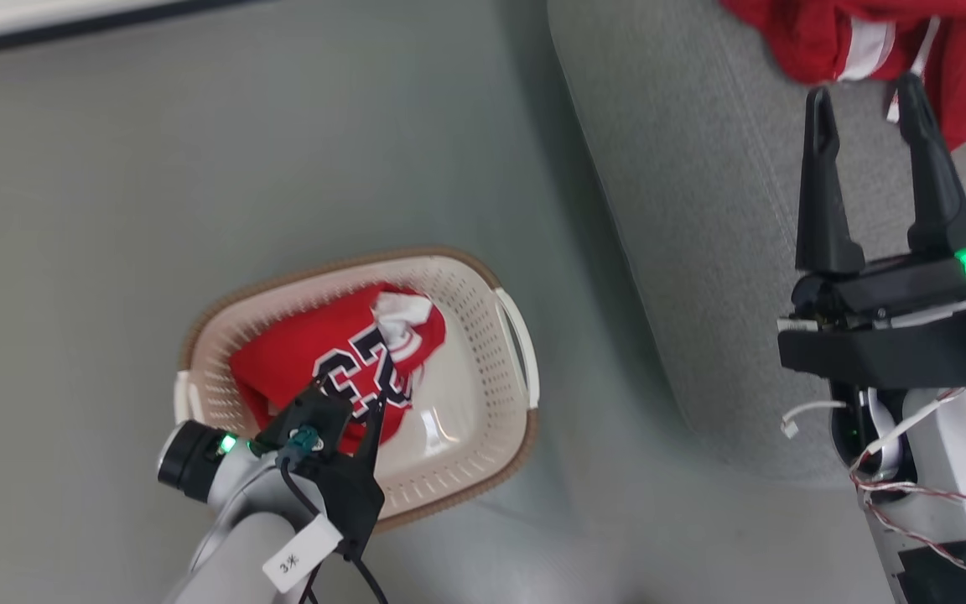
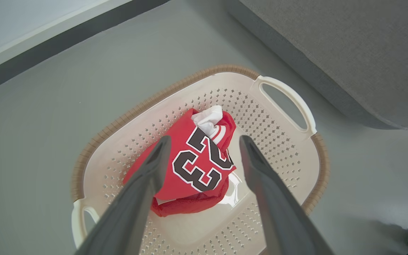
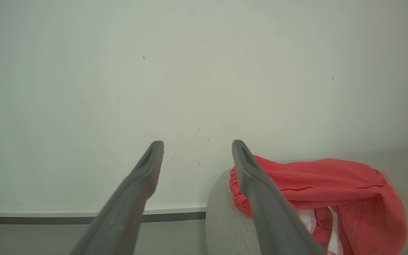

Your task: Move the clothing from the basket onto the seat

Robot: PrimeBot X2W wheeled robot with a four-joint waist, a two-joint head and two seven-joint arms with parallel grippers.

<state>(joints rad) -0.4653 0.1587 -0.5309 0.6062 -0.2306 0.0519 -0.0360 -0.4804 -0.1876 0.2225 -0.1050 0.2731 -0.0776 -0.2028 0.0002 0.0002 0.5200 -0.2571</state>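
Clothing is split between two places. The jersey (image 1: 340, 361) lies bunched in the basket (image 1: 483, 277), its dark number 23 facing up. In the head view its long axis runs from lower left to upper right, roughly along the basket's handle-to-handle length, with the white-trimmed end pointing toward the handle nearer the sofa (image 1: 701, 210). The striped piece (image 1: 869, 33) lies crumpled on the sofa cushion, its white trim showing at the lower edge. The left gripper (image 1: 347, 398) hangs over the basket with its fingers spread wide. In the left wrist view they straddle the jersey (image 2: 190, 163) and grip nothing, and whether they touch the cloth cannot be told. The right gripper (image 1: 864, 86) is over the sofa, fingers apart and empty. Its tips reach the near edge of the striped piece, which lies just beyond one finger in the right wrist view (image 3: 313, 184). The basket stands on a smooth grey-green floor (image 1: 198, 168), near the sofa's rounded corner but apart from it. A pale wall (image 3: 190, 71) rises behind, with a dark baseboard (image 3: 83, 217) at its foot.
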